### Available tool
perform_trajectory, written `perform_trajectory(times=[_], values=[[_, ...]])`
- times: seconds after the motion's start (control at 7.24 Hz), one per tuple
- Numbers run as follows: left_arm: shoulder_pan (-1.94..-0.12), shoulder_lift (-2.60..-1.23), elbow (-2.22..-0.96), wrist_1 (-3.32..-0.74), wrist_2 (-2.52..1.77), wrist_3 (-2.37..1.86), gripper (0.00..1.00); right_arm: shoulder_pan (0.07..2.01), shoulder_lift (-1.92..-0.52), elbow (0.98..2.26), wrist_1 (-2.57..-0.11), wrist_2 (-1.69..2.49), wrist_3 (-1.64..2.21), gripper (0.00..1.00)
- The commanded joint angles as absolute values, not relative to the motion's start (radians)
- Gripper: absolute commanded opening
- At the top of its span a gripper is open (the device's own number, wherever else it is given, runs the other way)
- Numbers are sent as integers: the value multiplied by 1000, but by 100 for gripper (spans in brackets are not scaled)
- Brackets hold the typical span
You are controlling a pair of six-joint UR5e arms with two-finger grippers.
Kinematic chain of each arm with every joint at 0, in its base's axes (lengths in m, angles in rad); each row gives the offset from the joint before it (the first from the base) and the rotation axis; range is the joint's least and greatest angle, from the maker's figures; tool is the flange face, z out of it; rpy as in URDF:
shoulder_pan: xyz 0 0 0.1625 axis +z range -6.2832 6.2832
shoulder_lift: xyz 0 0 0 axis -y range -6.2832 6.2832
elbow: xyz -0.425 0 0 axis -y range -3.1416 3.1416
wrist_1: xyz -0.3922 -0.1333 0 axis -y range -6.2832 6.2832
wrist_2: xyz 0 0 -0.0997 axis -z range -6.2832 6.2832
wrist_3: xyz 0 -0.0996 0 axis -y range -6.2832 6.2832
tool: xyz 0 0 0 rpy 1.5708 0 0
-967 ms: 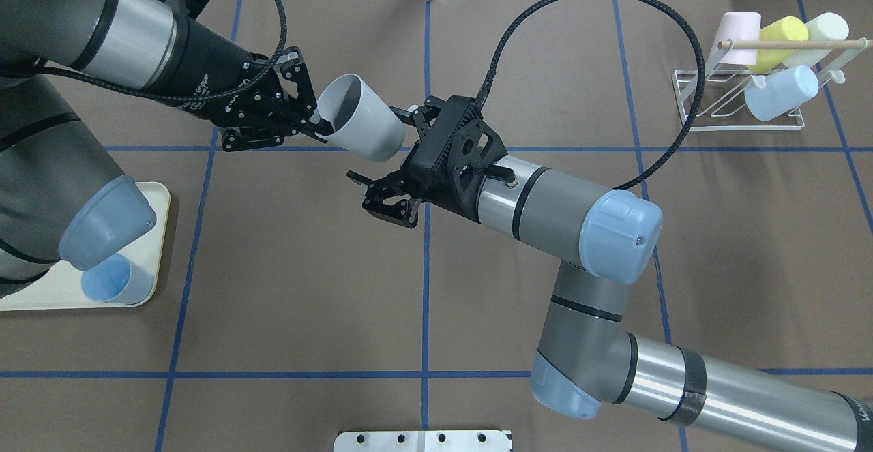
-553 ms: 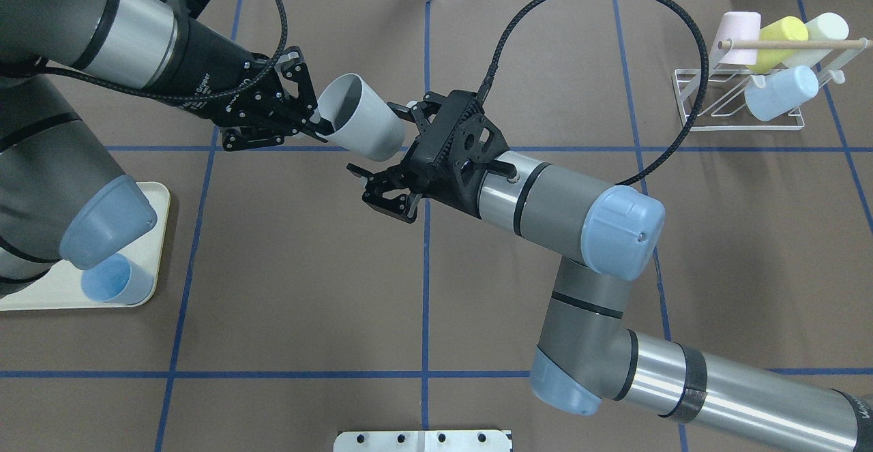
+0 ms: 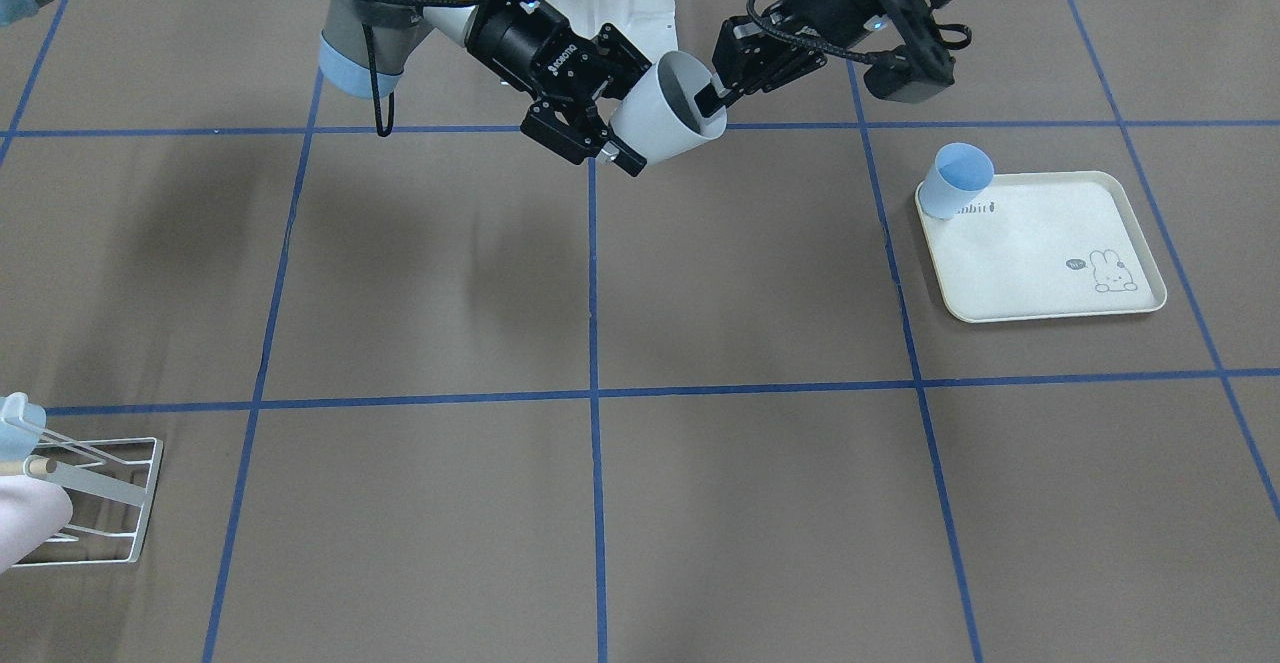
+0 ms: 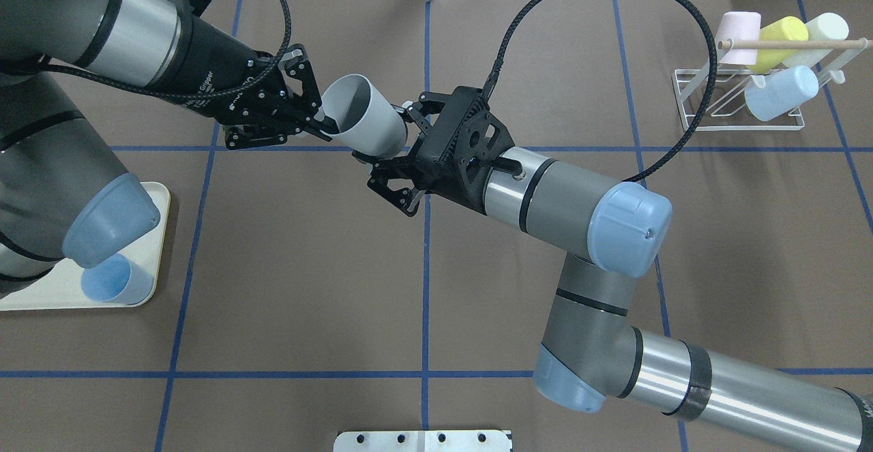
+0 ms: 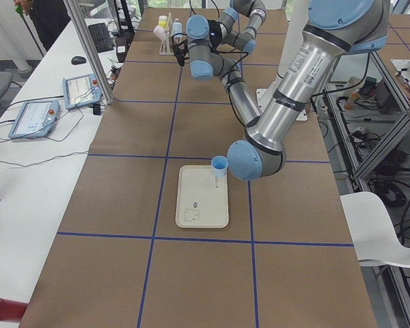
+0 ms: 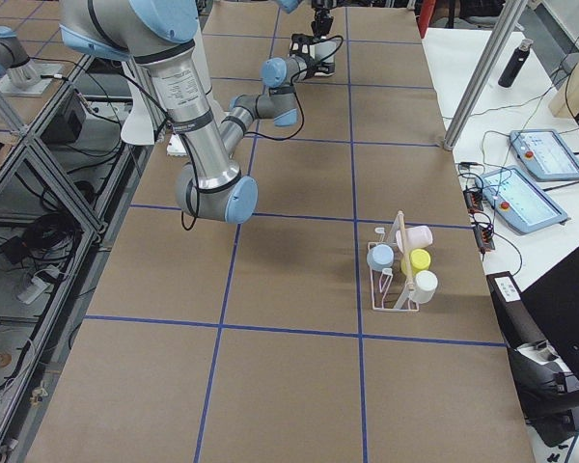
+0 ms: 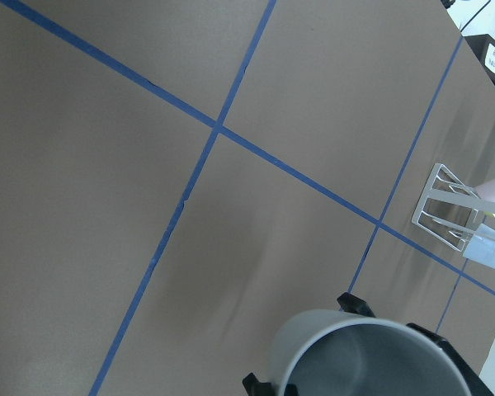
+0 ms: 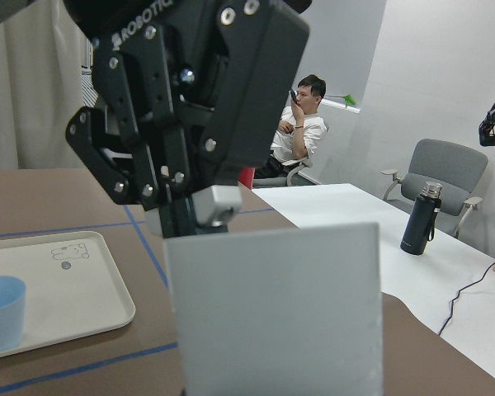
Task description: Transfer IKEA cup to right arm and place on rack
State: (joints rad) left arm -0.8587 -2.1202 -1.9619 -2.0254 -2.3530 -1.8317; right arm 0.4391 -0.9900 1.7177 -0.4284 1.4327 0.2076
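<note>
Grey cup (image 4: 361, 121) hung tilted in mid-air
Left gripper (image 4: 326, 123) was clamped on its rim, one finger inside; right gripper (image 4: 387, 137) had closed on its base

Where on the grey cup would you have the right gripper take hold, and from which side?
Probably the closed base end, jaws across the side wall, from opposite the left gripper: the grey cup hangs tilted, the left gripper pinches its rim, and its base faces the right gripper.
</note>
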Motion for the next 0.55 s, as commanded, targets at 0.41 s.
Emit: perform_trajectory(times=[0.41], values=[[-914,-2005,-1970,-2016,-2364,-1544,100,506,-1041,1788,-653,1436,216,41]])
